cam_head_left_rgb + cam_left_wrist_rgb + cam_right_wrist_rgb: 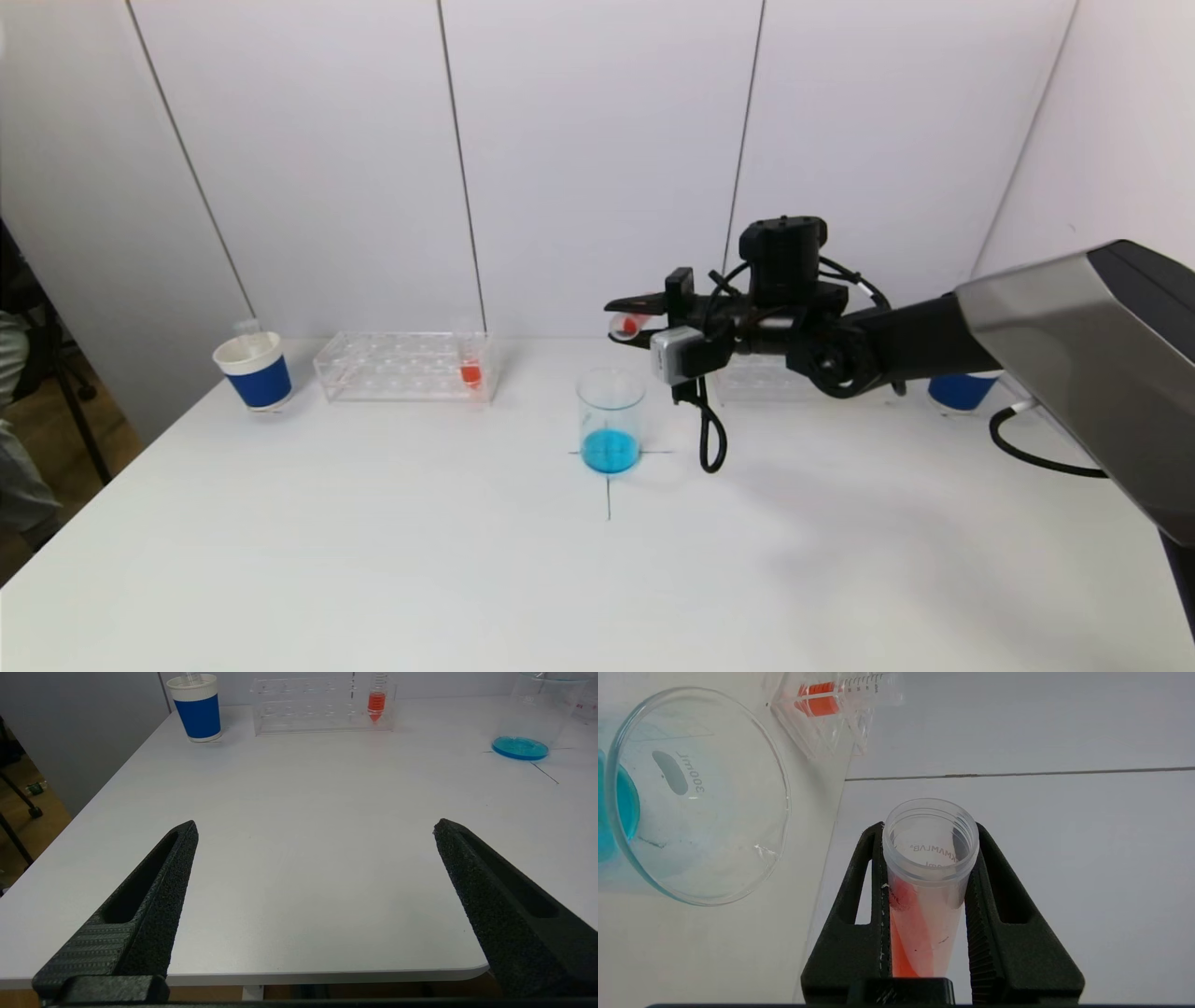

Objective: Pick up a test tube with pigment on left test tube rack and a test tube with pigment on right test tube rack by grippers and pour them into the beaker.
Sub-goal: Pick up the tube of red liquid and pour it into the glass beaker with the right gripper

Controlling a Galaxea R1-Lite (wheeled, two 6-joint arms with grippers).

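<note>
My right gripper (612, 322) is shut on a clear test tube (625, 326) with red pigment and holds it tipped on its side, just above and behind the glass beaker (611, 394). The beaker holds blue liquid. In the right wrist view the tube's (930, 858) open mouth sits between the fingers (859, 896), with the beaker's rim (738, 858) beside it. The left rack (392, 367) holds one tube of red pigment (470, 370). My left gripper (315, 828) is open and empty over the table's front edge, out of the head view.
A blue paper cup (254, 371) stands left of the left rack. The right rack (761, 378) lies behind my right arm, with a second blue cup (960, 390) beyond it. A black cross is marked under the beaker. The wall runs close behind the racks.
</note>
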